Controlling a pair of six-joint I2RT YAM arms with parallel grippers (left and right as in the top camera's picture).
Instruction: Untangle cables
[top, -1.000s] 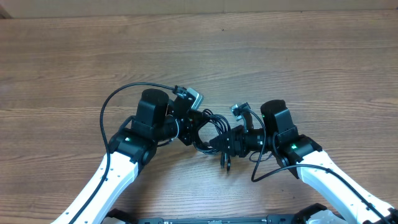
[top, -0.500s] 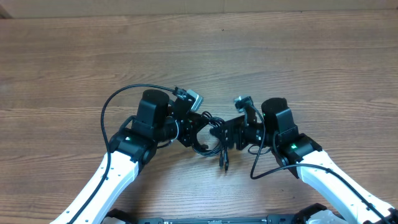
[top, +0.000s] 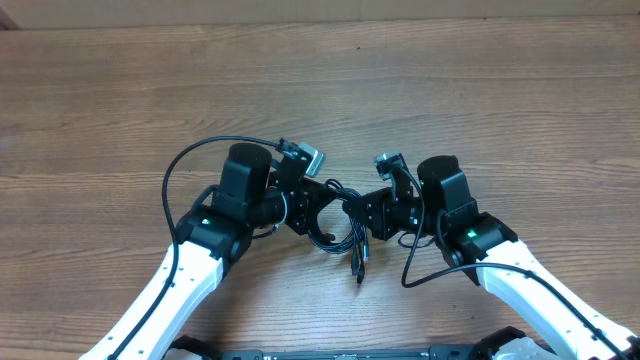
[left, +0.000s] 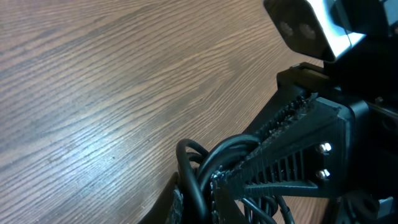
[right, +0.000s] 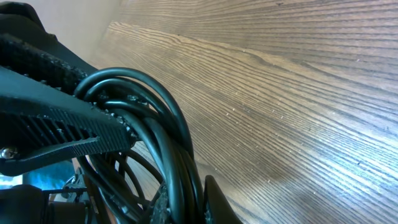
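The right fingers (top: 376, 212), spread a moment ago, now clamp the tangle of thin black cords (top: 350, 240). The left fingers (top: 306, 202) stay pinched on it, just beside them.

We see glossy black cables (top: 345, 225) | table (top: 450, 90) brown, with streaked wood grain | arms (top: 165, 295) white with black joints | small green lights (top: 470, 237) on both arms

Far table (top: 450, 80) open; cables (top: 347, 232) wad fills gap btwn left end effector (top: 322, 208) & right end effector (top: 368, 214).
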